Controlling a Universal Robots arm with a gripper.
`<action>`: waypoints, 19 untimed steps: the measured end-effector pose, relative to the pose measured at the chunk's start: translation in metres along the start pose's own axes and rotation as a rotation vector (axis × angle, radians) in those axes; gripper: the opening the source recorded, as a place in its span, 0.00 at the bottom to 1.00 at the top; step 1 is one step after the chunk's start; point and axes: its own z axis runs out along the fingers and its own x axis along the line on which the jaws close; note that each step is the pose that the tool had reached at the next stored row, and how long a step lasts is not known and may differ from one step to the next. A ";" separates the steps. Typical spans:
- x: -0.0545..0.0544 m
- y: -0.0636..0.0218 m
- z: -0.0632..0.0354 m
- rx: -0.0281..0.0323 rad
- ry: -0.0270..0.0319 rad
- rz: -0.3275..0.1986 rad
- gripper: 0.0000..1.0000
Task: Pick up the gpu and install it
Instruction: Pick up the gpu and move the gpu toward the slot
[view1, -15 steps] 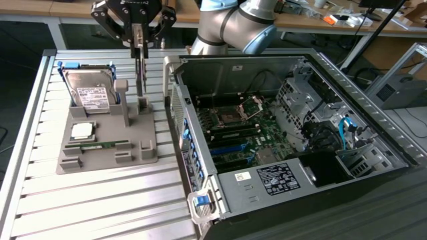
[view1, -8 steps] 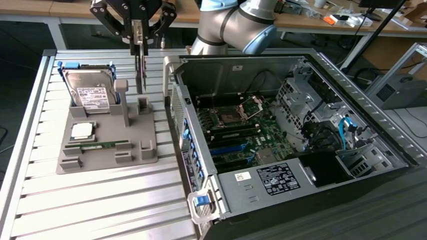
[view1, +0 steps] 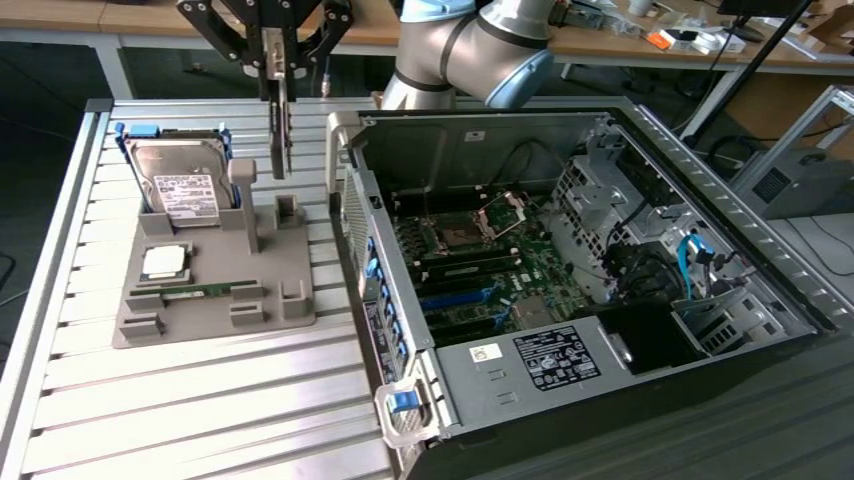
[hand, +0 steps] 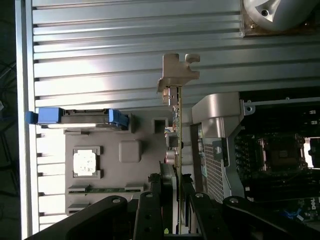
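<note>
Exterior view: the gripper (view1: 278, 75) is clamped on the top edge of the gpu (view1: 279, 135), which hangs upright and edge-on over the grey parts holder (view1: 287, 300). Gripping the top edge probably keeps the card's lower edge free for a slot in the open computer case (view1: 441, 390) just beside it.

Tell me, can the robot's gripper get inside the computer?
Probably yes. The gripper holds the card up beside the computer, whose side is open, with nothing covering the board inside.
</note>
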 end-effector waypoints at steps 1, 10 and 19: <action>0.000 0.0002 -0.0013 -0.0012 0.0000 0.000 0.27; 0.000 0.0013 -0.0092 -0.0082 0.0005 0.000 0.27; 0.000 0.0023 -0.0160 -0.0136 0.0009 0.000 0.27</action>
